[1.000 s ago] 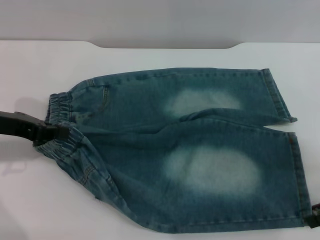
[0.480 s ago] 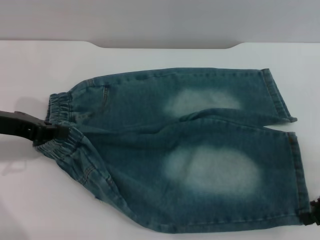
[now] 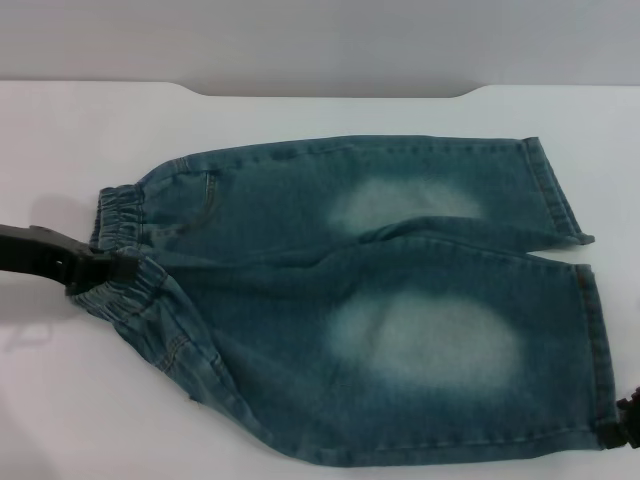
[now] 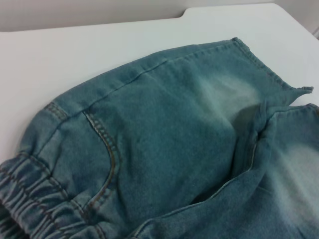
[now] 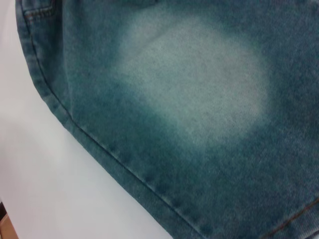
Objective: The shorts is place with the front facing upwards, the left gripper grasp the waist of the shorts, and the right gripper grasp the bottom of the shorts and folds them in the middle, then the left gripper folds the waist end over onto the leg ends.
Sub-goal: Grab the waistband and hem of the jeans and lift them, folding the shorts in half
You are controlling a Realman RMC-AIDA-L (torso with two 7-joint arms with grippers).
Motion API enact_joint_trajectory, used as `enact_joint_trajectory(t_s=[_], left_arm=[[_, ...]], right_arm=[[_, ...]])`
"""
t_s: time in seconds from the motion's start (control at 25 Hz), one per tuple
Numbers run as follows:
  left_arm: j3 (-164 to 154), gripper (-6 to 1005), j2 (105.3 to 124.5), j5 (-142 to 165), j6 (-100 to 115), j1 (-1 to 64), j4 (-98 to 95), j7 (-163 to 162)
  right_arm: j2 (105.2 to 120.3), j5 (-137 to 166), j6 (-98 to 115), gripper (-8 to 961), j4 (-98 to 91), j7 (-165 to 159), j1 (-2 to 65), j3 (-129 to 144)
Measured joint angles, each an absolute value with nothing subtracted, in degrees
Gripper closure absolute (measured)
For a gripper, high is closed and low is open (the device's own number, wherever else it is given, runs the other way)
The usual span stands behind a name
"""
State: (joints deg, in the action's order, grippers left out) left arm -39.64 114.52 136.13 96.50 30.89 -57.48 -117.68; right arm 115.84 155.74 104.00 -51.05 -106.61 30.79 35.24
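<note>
Shorts [image 3: 380, 300] flat on table [image 3: 300, 110] | left gripper [image 3: 118, 266] pinches waist [image 3: 122, 280] | right gripper [image 3: 622, 428] at near-right hem, fingers: we cannot tell | we advise lifting both ends evenly.

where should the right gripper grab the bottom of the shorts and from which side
Take the near leg's hem corner, where the cuffed edge lies flat on the white table and overhangs nothing. Come in from the robot's right, jaws sliding along the table so one goes under the denim. The right gripper sits at that corner already; the left gripper is at the gathered waist of the shorts.
</note>
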Motion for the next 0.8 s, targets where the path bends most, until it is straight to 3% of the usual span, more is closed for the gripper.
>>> enact_joint_trajectory(t_s=[0.8], left_arm=[[-40.41,959,114.61,136.36,95.58,30.94,-57.39,-117.69]], right_arm=[[116.49,155.33,105.68,533,-52.50,-106.56,31.58,35.24]])
